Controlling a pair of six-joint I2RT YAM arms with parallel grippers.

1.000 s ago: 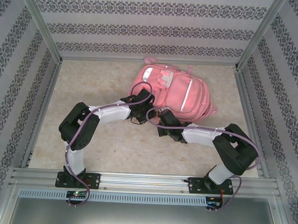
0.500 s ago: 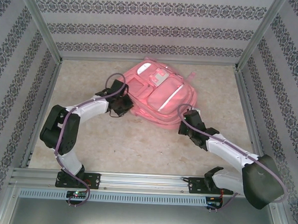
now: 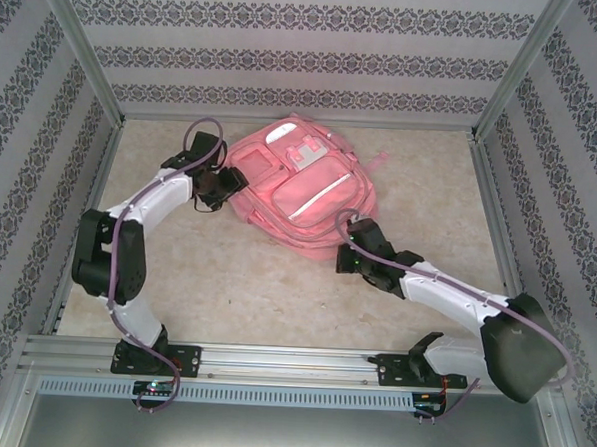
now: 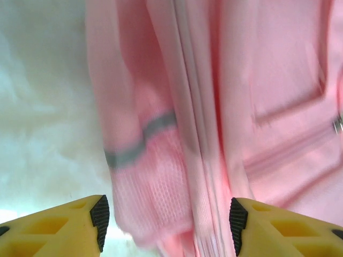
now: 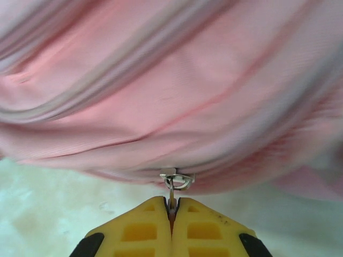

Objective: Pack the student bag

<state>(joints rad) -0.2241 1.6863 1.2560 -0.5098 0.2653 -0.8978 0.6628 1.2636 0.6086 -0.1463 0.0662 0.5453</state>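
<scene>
Patterned walls [image 3: 287,63] box in a beige desk [image 3: 225,280]; the student bag [image 3: 301,184] lies flat at far centre, left claw [image 3: 223,187] at its left edge, right claw [image 3: 349,251] at its near right edge. Left wrist: yellow fingers [image 4: 64,225] stand apart, gripping nothing, bag side with grey stripe [image 4: 142,142] ahead. Right wrist: claw together, clamped on a metal zip pull [image 5: 172,182] at the bag's edge.

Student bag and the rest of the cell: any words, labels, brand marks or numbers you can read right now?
No readable text anywhere.
On the student bag, a pale patch near its top: too small to read.
On the zip pull: no marking I can make out.
On the walls: ornamental pattern, no lettering.
</scene>
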